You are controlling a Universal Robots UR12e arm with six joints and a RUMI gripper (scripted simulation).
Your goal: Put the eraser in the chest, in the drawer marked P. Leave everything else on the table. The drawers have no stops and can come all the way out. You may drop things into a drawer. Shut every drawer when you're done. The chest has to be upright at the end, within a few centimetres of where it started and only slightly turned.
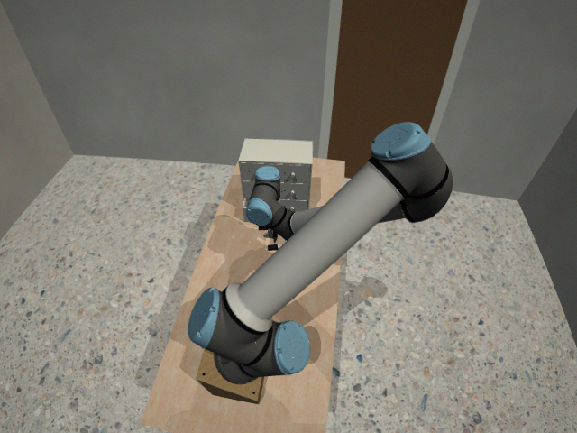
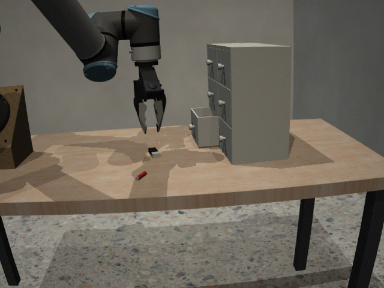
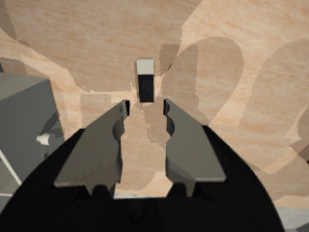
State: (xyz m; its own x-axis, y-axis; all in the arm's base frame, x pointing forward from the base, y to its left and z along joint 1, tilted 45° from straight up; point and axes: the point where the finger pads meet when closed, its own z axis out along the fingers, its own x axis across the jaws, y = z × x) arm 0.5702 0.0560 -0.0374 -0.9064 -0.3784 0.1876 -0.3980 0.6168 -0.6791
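Observation:
The eraser, a small black and white block, lies flat on the wooden table to the left of the chest. It also shows in the wrist view, just ahead of the fingertips, and in the overhead view. My gripper points down and hangs a little above the eraser. Its fingers stand a small way apart with nothing between them. The grey chest stands upright at the table's right. Its bottom left drawer is pulled out and looks empty. I cannot read the drawer marks.
A small red cylinder lies on the table nearer the front edge, left of the eraser. The arm's brown mount stands at the table's left end. The open drawer's corner shows at the left of the wrist view.

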